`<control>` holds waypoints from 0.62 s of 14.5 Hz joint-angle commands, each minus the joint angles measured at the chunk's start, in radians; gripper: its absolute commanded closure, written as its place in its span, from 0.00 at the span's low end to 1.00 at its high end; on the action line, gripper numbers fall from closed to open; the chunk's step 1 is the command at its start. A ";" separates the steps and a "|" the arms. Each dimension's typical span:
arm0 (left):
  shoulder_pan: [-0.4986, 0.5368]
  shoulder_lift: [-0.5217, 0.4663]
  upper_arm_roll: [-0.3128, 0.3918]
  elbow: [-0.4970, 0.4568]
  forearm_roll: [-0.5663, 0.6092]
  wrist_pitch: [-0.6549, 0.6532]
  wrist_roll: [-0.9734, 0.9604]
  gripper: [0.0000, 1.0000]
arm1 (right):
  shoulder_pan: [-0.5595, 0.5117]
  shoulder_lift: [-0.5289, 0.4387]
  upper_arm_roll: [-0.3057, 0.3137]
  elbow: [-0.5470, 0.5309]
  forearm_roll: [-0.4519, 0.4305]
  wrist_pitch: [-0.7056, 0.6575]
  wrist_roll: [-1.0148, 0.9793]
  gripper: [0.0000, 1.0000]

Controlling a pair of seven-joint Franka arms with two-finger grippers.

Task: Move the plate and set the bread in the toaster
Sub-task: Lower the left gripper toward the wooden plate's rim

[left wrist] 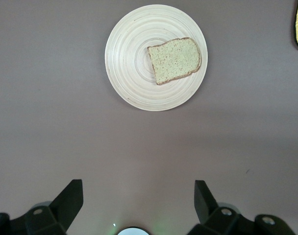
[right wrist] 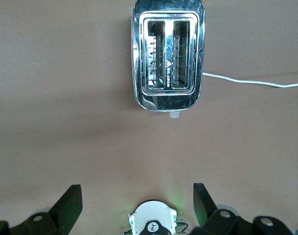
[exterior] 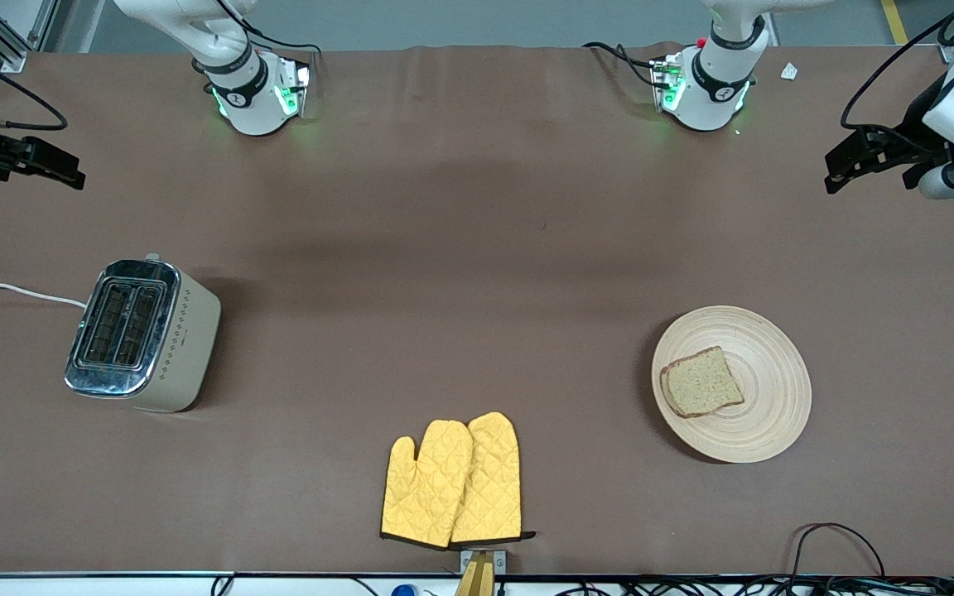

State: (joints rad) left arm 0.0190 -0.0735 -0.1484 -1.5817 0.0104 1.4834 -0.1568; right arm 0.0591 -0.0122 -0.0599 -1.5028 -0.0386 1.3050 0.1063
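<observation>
The round light-wood plate [exterior: 767, 397] lies toward the left arm's end of the table, with the slice of brown bread [exterior: 701, 382] flat on it. The cream toaster [exterior: 142, 335] stands toward the right arm's end, both slots empty, white cord [exterior: 5, 290] trailing off. My left gripper [exterior: 837, 170] hangs open and empty over the table's left-arm end; its wrist view shows the plate [left wrist: 132, 63] and bread [left wrist: 176, 59] well apart from the gripper [left wrist: 138, 188]. My right gripper [exterior: 71, 170] hangs open and empty over the right-arm end; its wrist view shows the toaster [right wrist: 168, 105] apart from the gripper [right wrist: 136, 191].
A pair of yellow oven mitts [exterior: 454, 480] lies near the table's edge closest to the front camera, between toaster and plate. Loose cables [exterior: 833, 538] lie at that edge nearer than the plate. The two arm bases [exterior: 253, 99] [exterior: 709, 91] stand along the robots' edge.
</observation>
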 commanded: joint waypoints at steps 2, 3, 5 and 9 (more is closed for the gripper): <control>-0.001 0.004 0.004 0.022 0.014 -0.022 0.016 0.00 | -0.007 -0.002 0.003 0.009 -0.001 -0.004 -0.002 0.00; -0.001 0.006 0.004 0.022 0.014 -0.022 0.016 0.00 | -0.005 -0.002 0.003 0.007 -0.001 -0.009 -0.002 0.00; 0.002 0.020 0.004 0.038 0.014 -0.022 0.017 0.00 | -0.007 -0.002 0.003 0.009 -0.001 -0.004 -0.002 0.00; 0.038 0.121 0.024 0.088 -0.003 -0.037 0.066 0.00 | -0.002 -0.002 0.003 0.007 0.000 -0.001 0.001 0.00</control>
State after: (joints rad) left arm 0.0393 -0.0197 -0.1327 -1.5504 0.0104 1.4765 -0.1316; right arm 0.0591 -0.0122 -0.0605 -1.5027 -0.0386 1.3052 0.1063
